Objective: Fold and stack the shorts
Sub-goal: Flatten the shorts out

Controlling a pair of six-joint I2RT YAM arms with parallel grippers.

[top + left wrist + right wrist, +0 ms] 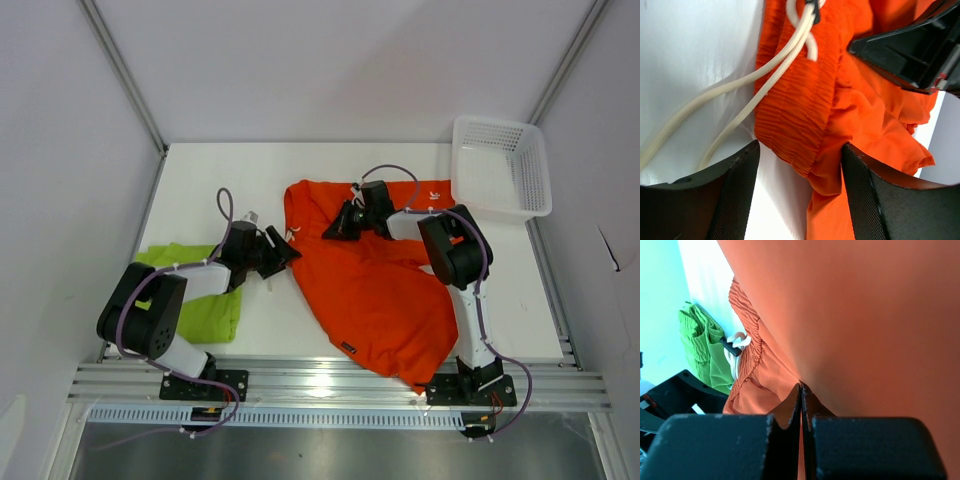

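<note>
The orange shorts [380, 290] lie crumpled across the middle of the table [268, 322], running from upper centre down to the lower right, where their hem ends in plain view just left of the right arm's base. The right gripper [332, 230] sits on their upper part with its fingers [860, 450] pressed together on a thin fold of the orange cloth. From the wrist view that cloth fills much of the frame, but the waistband and drawstring can be made out at the left. The left gripper [285, 252] is at the shorts' left edge, jaws apart and holding nothing. Its wrist view shows the ribbed waistband [795, 115] lying between the two pads, but whether either pad touches it is hard to tell. The white drawstrings [730, 86] trail off towards the lower left and leave the frame. The green shorts [205, 310] lie at the left edge of the table, partly covered by the left arm, their shape unclear. A white mesh basket [492, 121] stands in the upper right, apart from both pairs.
</note>
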